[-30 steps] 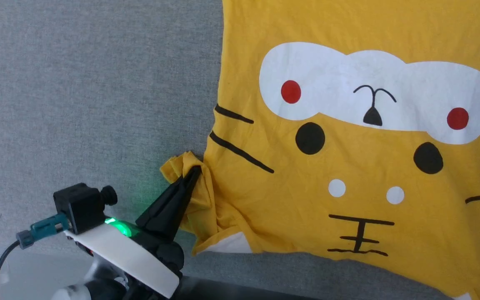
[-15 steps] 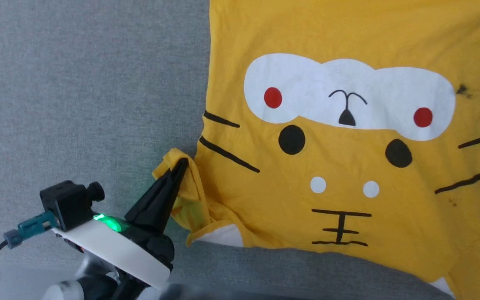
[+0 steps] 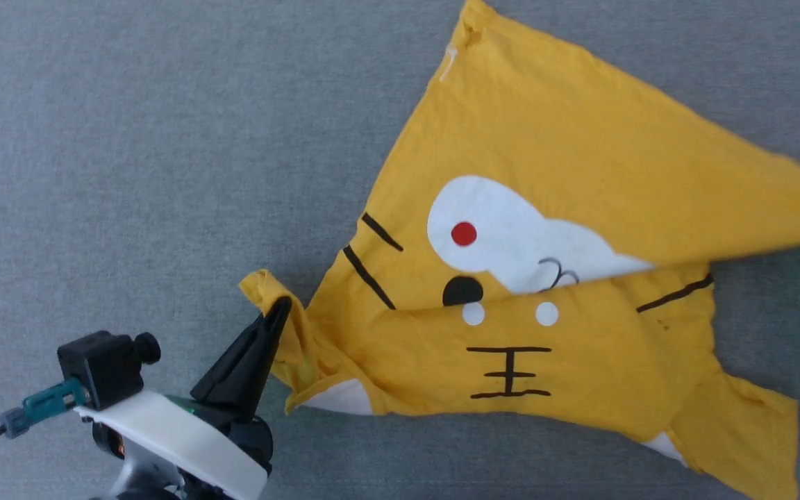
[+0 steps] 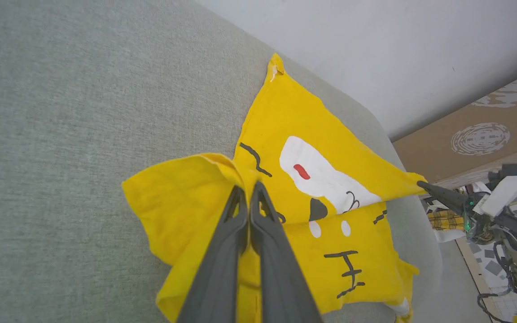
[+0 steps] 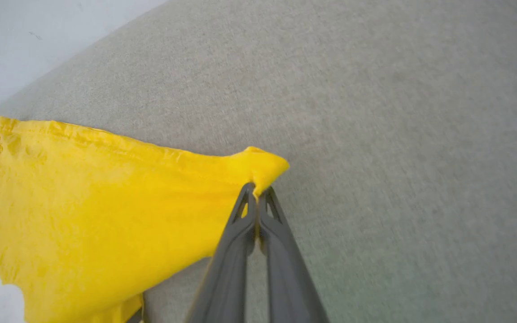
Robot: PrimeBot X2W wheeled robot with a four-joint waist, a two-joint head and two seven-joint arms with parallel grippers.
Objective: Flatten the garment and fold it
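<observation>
Two pinches hold the garment, which lies half doubled over on the grey cushion. The left gripper is clamped on a bunched sleeve, and the right gripper is closed on a hem corner. This looks like the folding step. The next move calls for letting go of the right gripper's corner to leave the garment folded over.

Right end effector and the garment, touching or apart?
Touching. Right wrist view shows the right end effector shut on a corner of the garment.
</observation>
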